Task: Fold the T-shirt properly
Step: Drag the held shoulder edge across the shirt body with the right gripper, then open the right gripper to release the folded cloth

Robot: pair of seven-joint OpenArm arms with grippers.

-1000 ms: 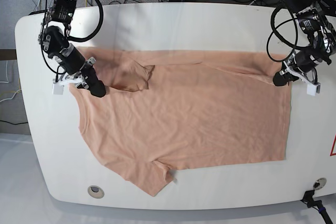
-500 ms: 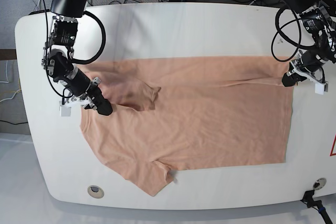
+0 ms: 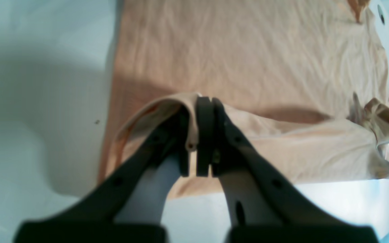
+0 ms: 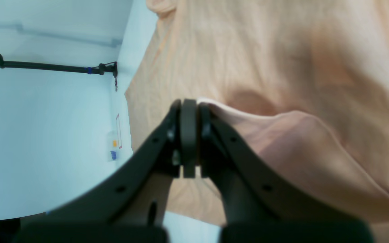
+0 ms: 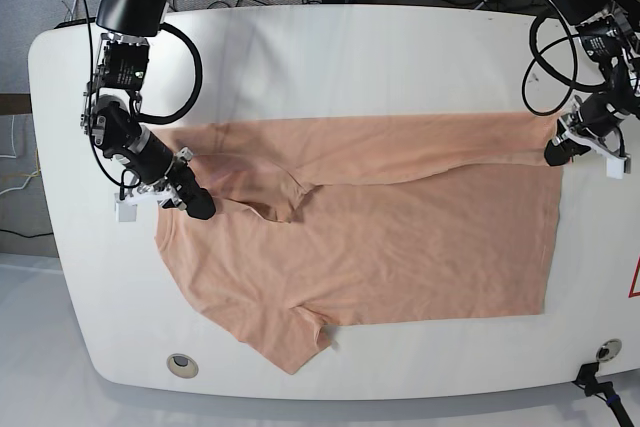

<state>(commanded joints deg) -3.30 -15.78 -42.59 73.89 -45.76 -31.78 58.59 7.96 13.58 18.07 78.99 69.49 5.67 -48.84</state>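
While the T-shirt (image 5: 370,227) lies stretched across the white worktop (image 5: 330,47) with its long axis running from 9 o'clock to 3 o'clock in the base view, each arm holds one end of its far long edge. The right hand (image 5: 198,206), out at 9 o'clock, has its fingers pressed together on a fold of cloth near the sleeve; its wrist view shows the pale edge pinched right at the tips (image 4: 189,111). The left hand (image 5: 556,154), out at 3 o'clock, is likewise clamped on the hem corner, a lip of fabric caught between its pads in the left wrist view (image 3: 201,111). Between the two hands the lifted edge runs as a band doubled over the body of the shirt, and that band lies parallel to the shirt's length. From both hands, the uncovered body of the shirt lies toward 6 o'clock, so I'd judge the coming move turns on carrying the held edge that way, square across the long axis. The right arm looks nearer to the 6 o'clock edge than the left, which suggests they must travel together or the fold line will skew. One short sleeve (image 5: 285,342) juts out at about 7 o'clock, flat on the worktop.
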